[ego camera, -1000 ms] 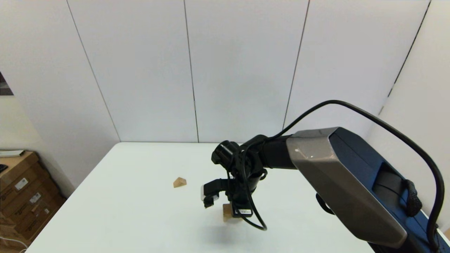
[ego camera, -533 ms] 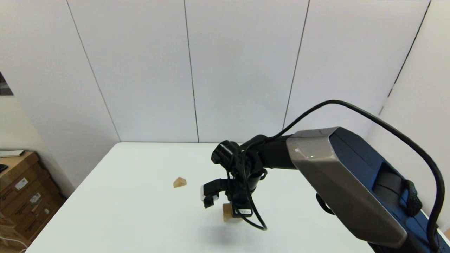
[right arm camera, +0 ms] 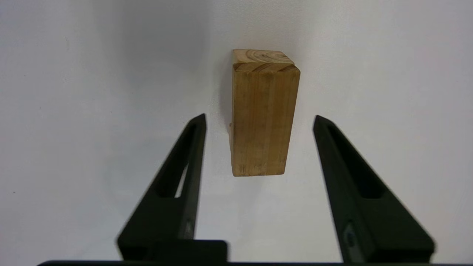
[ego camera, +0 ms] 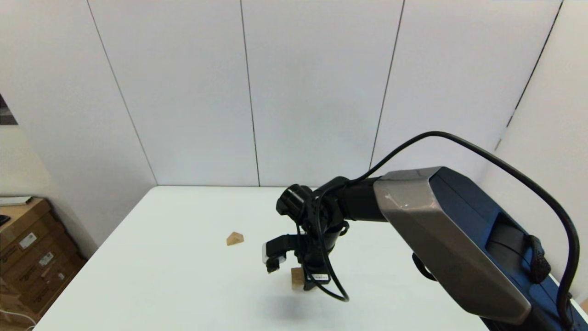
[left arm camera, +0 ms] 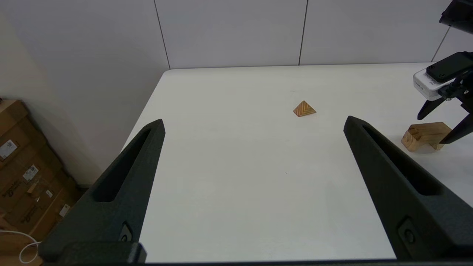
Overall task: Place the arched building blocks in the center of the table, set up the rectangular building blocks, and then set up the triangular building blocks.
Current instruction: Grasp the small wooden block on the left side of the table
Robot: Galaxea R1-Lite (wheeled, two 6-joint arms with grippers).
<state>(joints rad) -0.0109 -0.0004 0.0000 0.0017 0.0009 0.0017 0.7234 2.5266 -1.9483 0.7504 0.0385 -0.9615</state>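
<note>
Wooden arched block, half-hidden from the head, sits between the spread right end effector.

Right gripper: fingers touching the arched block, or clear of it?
Apart. The right wrist view shows white table on both sides of the arched block, between it and each open finger of the right gripper.

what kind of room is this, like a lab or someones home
Probably a robot test lab or workroom rather than a home: a plain white rectangular table against bare white wall panels, brown cardboard boxes stacked on the floor beside it, and small tan wooden triangular and arched blocks as props.
</note>
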